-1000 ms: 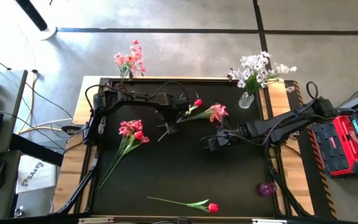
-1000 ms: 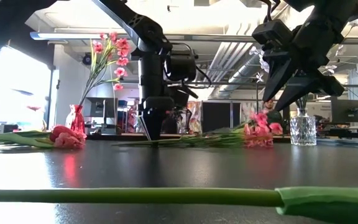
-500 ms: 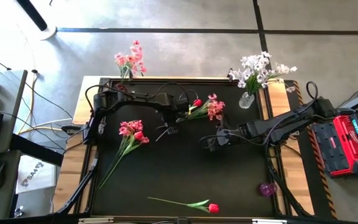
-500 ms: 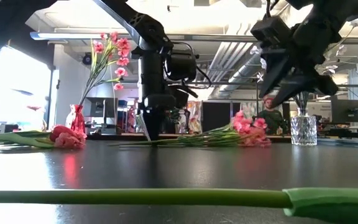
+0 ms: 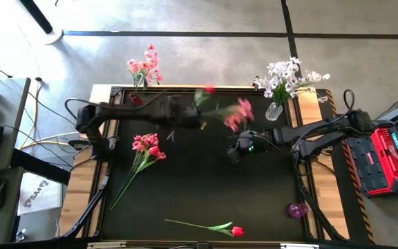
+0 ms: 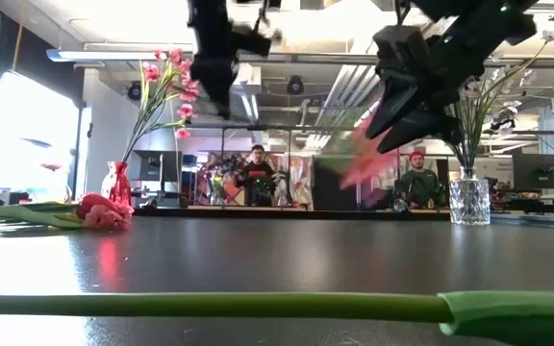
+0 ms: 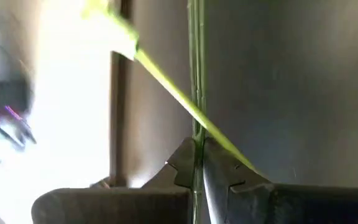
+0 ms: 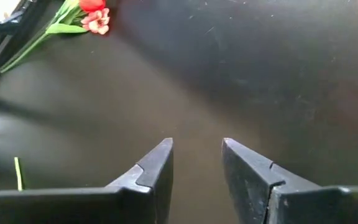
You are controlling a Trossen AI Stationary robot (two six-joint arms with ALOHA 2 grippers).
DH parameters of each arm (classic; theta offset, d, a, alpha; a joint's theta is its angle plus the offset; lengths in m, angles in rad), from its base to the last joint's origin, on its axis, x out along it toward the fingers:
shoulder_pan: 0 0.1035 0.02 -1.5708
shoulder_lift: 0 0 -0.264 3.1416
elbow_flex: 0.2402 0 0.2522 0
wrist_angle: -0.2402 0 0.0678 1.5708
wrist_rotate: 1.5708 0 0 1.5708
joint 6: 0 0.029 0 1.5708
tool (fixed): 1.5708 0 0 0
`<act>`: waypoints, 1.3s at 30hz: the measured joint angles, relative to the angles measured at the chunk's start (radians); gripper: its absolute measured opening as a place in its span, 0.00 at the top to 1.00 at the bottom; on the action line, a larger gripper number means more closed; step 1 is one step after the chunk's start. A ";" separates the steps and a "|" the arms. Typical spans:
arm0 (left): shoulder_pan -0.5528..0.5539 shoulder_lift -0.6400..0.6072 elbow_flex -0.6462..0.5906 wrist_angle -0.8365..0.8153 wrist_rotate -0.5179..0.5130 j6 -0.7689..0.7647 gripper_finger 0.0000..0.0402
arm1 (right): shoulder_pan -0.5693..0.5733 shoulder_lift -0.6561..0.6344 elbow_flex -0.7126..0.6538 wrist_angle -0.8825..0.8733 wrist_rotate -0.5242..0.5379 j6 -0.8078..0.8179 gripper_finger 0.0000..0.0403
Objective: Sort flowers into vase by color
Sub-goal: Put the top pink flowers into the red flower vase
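My left gripper [image 5: 187, 118] is raised above the table's far middle, shut on thin green stems [image 7: 197, 93]. Their blurred red tulip [image 5: 209, 88] and pink blossoms [image 5: 239, 114] trail toward the right, in the air. My right gripper [image 5: 235, 153] hovers open over the table's middle with nothing between its fingers [image 8: 194, 168]. A pink spray stands in a red vase [image 6: 115, 183] at the far left. White blossoms [image 5: 285, 75] stand in a clear vase [image 6: 467, 200] at the far right. My left gripper pinches the green stems [image 7: 197, 138] between its two fingers, and the fingers lie across them. At least two stems run through the pinch, and another with a leaf [image 7: 114, 28] slants across them. The flowers hang clear of the table, blossoms toward the right.
A bunch of pink and red flowers [image 5: 146, 145] lies on the table's left part. A single red tulip [image 5: 236, 231] lies along the near edge. A small purple object [image 5: 296, 209] sits near the right edge. People sit in the room behind the table.
My left gripper has risen steeply from the table and gone toward the far edge, tipping as it went. The stems came up with it. The red tulip and pink blossoms, which lay on the table, are now lifted clear. My right gripper has rolled a little.
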 joint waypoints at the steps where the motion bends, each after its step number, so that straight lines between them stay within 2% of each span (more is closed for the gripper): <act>1: -0.022 -0.010 0.000 0.021 -0.022 0.027 1.00 | -0.016 0.000 0.000 0.000 -0.017 -0.017 0.69; 3: -0.054 -0.027 0.000 0.050 0.010 0.100 1.00 | -0.040 0.000 0.000 0.000 -0.032 -0.046 0.69; 4: -0.063 -0.032 0.000 0.047 0.063 0.132 1.00 | -0.048 0.000 0.000 0.000 -0.039 -0.059 0.69; 8: -0.069 -0.017 0.000 -0.056 0.472 0.153 1.00 | -0.068 0.000 0.000 0.001 -0.077 -0.128 0.69; 12: -0.058 0.045 0.000 -0.186 0.828 0.018 1.00 | -0.072 0.000 0.000 -0.003 -0.111 -0.190 0.69; 14: -0.049 0.073 0.000 -0.194 1.022 -0.043 1.00 | -0.071 0.000 0.000 -0.005 -0.116 -0.209 0.69; 16: -0.042 0.098 0.000 -0.170 1.164 -0.075 1.00 | -0.072 0.000 0.000 -0.005 -0.119 -0.231 0.69; 17: -0.042 0.106 0.000 -0.132 1.197 -0.088 1.00 | -0.072 0.000 0.000 -0.006 -0.126 -0.244 0.69; 18: -0.042 0.110 0.000 -0.088 1.190 -0.118 1.00 | -0.072 0.000 0.000 -0.007 -0.132 -0.250 0.69; 19: -0.041 0.111 0.000 -0.054 1.119 -0.181 1.00 | -0.072 0.000 0.000 -0.008 -0.145 -0.248 0.69; 21: -0.041 0.108 0.000 -0.022 0.915 -0.299 1.00 | -0.071 0.000 0.000 -0.014 -0.181 -0.200 0.69; 22: -0.042 0.104 0.000 -0.016 0.860 -0.306 1.00 | -0.063 0.000 0.000 -0.016 -0.197 -0.163 0.69; 23: -0.042 0.103 0.000 -0.013 0.879 -0.278 1.00 | -0.049 0.000 0.000 -0.016 -0.207 -0.123 0.69; 24: -0.038 0.103 0.000 -0.005 0.949 -0.246 1.00 | -0.032 0.000 0.000 -0.015 -0.209 -0.084 0.69; 29: -0.040 0.101 0.000 -0.002 1.654 0.015 1.00 | 0.047 0.000 0.000 -0.005 -0.149 0.064 0.69; 32: -0.044 0.086 0.000 -0.051 1.932 0.208 1.00 | 0.079 0.000 0.000 -0.005 -0.104 0.168 0.69; 34: -0.040 0.060 0.000 -0.047 1.984 0.313 1.00 | 0.103 0.000 0.000 -0.004 -0.069 0.231 0.69; 36: -0.029 0.036 0.000 -0.017 1.982 0.341 1.00 | 0.133 0.000 0.000 -0.003 -0.030 0.272 0.69; 39: -0.017 0.012 0.000 0.067 1.895 0.309 1.00 | 0.176 0.000 0.000 0.006 0.025 0.348 0.69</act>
